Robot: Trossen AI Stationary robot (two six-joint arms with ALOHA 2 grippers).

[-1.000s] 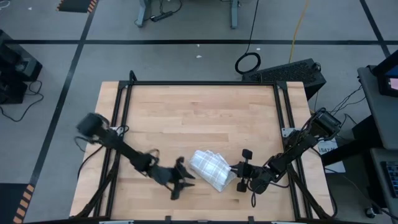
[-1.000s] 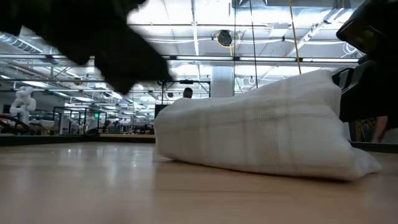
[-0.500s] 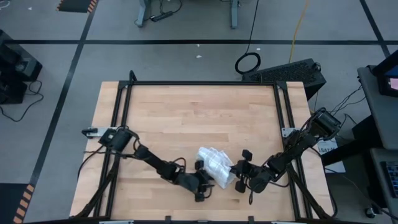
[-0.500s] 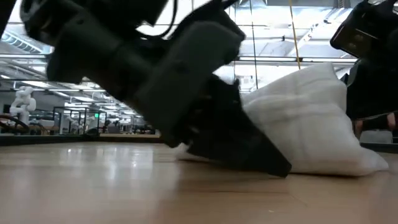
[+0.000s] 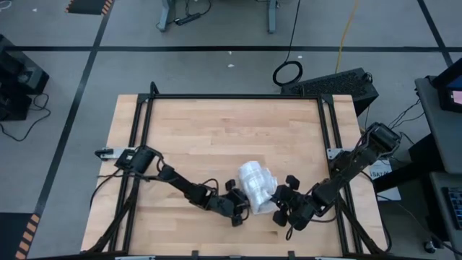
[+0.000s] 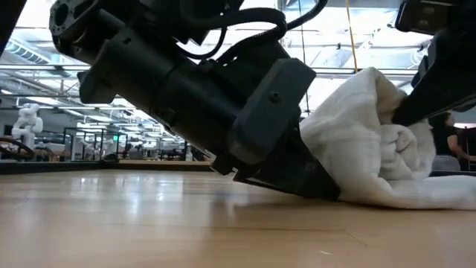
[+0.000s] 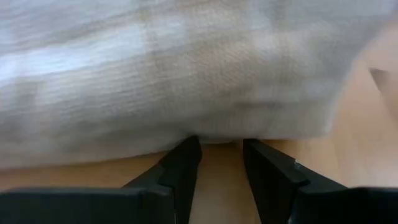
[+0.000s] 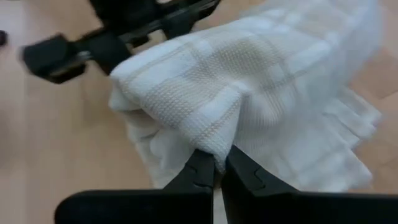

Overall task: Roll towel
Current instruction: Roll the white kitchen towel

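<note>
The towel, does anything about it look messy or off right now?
Yes. The towel is a lumpy bundle rather than a neat roll: in the low view its folds bunch unevenly. The right gripper pinches a raised fold, while the left gripper pushes at its edge, fingers slightly apart.

The towel (image 5: 258,186), white with a grey-tan plaid grid, lies bunched in a rumpled lump near the table's front edge.

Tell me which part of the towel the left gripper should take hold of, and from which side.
Probably the low edge of the towel lying on the table, on the side facing the left gripper. The cloth is bunched into a mound with its bottom fold right at the slightly parted fingertips. The right gripper already pinches a fold on the opposite side, so come in level along the tabletop.
</note>
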